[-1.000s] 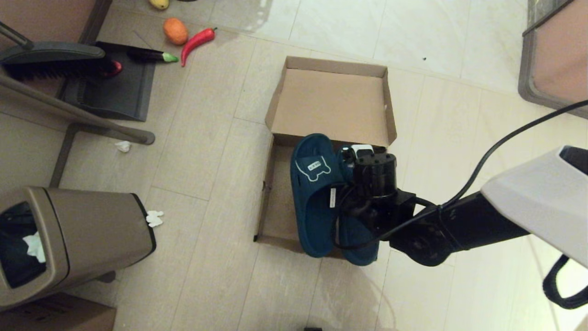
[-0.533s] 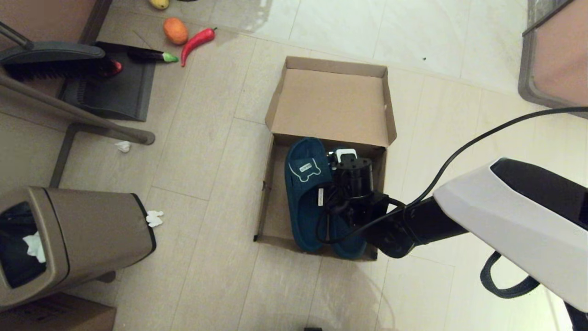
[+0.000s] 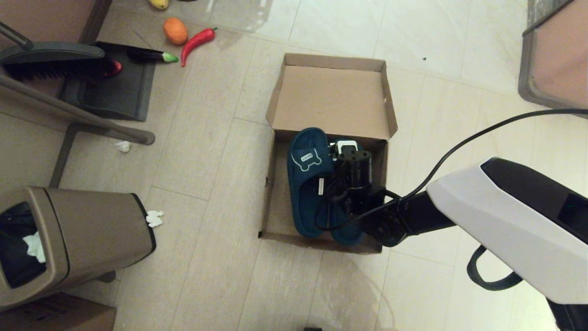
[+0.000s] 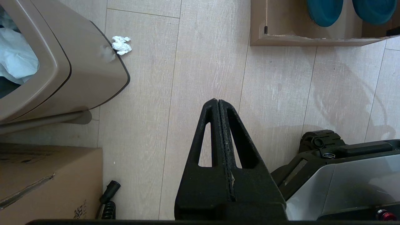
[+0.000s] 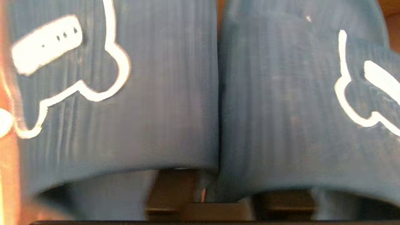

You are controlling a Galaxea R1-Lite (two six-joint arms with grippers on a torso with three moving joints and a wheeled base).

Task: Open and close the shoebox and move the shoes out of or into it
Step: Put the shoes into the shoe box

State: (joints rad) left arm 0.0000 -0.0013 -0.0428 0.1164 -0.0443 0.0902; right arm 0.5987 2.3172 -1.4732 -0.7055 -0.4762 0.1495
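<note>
Right gripper [image 3: 343, 158]: inside the shoebox [image 3: 275, 193], on the slippers' [image 3: 307, 184] straps; fingers slightly open; whether they are moving cannot be told.
Slippers: side by side in the tray, bear logos up.
Left gripper [image 4: 217, 104]: parked above the floor, fingers pressed together.
Progress: lid open, slippers in; release and closing seem left.

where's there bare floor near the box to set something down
Bare floor lies between the trash bin and the shoebox, and in front of the box. The box's left strip beside the shoes is free; its right side is crowded by the right gripper. The far left holds a dustpan and toy vegetables.
</note>
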